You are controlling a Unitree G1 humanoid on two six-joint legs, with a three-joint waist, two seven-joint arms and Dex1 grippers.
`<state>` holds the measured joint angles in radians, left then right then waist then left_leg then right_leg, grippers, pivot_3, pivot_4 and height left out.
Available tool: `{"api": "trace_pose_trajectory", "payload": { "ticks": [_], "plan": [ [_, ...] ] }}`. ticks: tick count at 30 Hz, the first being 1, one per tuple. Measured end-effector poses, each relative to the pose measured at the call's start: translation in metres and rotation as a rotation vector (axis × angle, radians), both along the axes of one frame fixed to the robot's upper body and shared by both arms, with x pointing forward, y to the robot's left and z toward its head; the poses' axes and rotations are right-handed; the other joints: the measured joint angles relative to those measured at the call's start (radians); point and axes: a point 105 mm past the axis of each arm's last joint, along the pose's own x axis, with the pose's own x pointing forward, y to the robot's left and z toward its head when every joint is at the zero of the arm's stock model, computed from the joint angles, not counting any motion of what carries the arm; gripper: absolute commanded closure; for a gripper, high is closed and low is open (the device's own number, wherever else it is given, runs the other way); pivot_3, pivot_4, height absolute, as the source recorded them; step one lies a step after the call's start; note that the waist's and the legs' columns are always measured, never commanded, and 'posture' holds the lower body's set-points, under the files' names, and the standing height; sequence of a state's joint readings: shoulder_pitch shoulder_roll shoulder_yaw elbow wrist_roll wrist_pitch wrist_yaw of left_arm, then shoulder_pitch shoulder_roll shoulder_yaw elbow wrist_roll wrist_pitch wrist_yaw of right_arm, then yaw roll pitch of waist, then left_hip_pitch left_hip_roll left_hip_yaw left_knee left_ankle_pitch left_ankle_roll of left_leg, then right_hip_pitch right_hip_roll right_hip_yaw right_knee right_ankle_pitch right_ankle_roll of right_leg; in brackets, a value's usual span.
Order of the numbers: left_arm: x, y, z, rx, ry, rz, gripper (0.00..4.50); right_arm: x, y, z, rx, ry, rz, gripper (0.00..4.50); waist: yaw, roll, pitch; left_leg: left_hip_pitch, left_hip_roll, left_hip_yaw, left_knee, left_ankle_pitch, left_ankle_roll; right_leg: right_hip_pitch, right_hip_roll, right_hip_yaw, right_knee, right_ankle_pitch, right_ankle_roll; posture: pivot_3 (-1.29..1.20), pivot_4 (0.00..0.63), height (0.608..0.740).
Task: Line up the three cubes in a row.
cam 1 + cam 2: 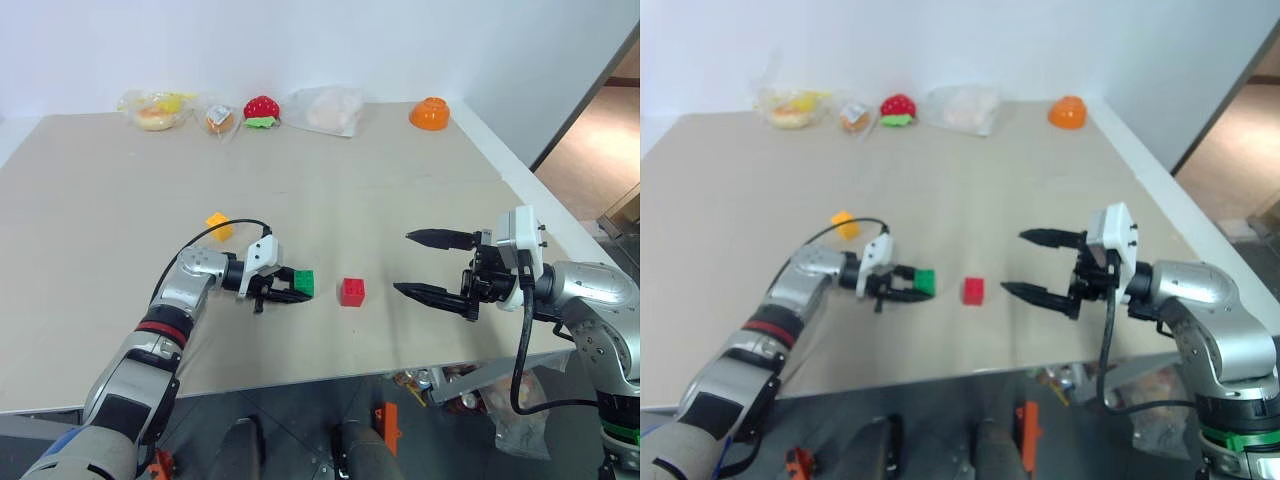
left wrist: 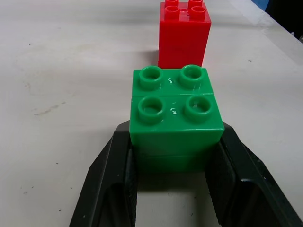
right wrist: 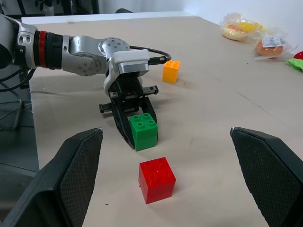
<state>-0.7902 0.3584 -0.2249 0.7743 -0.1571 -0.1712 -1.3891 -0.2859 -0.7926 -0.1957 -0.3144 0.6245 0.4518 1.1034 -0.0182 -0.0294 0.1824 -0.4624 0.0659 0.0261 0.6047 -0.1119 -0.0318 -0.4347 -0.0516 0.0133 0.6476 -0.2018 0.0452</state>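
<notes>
My left gripper is shut on the green cube, which sits low at the table just left of the red cube. The wrist view shows the green cube clamped between both black fingers, with the red cube a short gap beyond it. The yellow-orange cube stands alone further back, behind my left forearm. My right gripper hovers open to the right of the red cube, holding nothing. In its wrist view the green cube and red cube lie between its wide fingers.
Along the table's far edge lie bagged food toys, a red strawberry toy, a clear bag and an orange bowl. The table's right edge drops to the floor close to my right arm.
</notes>
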Motion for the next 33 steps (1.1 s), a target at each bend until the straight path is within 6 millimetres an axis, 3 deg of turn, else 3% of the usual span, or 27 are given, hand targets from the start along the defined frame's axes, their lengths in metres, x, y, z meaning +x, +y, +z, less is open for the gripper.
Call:
{"api": "trace_pose_trajectory", "payload": {
  "ticks": [21,25,29,33],
  "plan": [
    [-0.011,0.001,-0.004,-0.008,0.014,0.000,3.17,0.010,0.003,0.005,-0.008,-0.026,0.015,0.00,-0.001,0.000,0.000,0.000,0.000,0.000,0.000,0.000,0.000,0.000,0.000,0.001,0.000,0.000,0.000,0.00,0.150,0.740],
    [-0.007,0.001,-0.005,-0.015,-0.001,0.030,1.37,0.010,0.002,0.005,-0.008,-0.028,0.013,0.00,-0.001,0.000,0.000,0.000,0.000,0.000,0.000,0.000,0.001,0.000,0.000,0.001,0.000,0.000,0.000,0.00,0.150,0.740],
    [-0.004,0.002,-0.005,-0.017,-0.002,0.049,0.03,0.010,0.002,0.005,-0.008,-0.030,0.014,0.00,-0.001,0.000,0.000,0.001,0.000,0.000,0.001,0.001,0.001,0.000,0.000,0.001,0.000,0.000,0.000,0.00,0.150,0.740],
    [-0.006,0.005,-0.005,-0.021,0.012,0.060,0.01,0.010,0.002,0.006,-0.008,-0.033,0.014,0.00,-0.003,0.000,0.000,0.001,0.000,0.000,0.001,0.001,0.001,0.000,0.000,0.001,0.000,0.001,0.000,0.00,0.150,0.740]
  ]
}}
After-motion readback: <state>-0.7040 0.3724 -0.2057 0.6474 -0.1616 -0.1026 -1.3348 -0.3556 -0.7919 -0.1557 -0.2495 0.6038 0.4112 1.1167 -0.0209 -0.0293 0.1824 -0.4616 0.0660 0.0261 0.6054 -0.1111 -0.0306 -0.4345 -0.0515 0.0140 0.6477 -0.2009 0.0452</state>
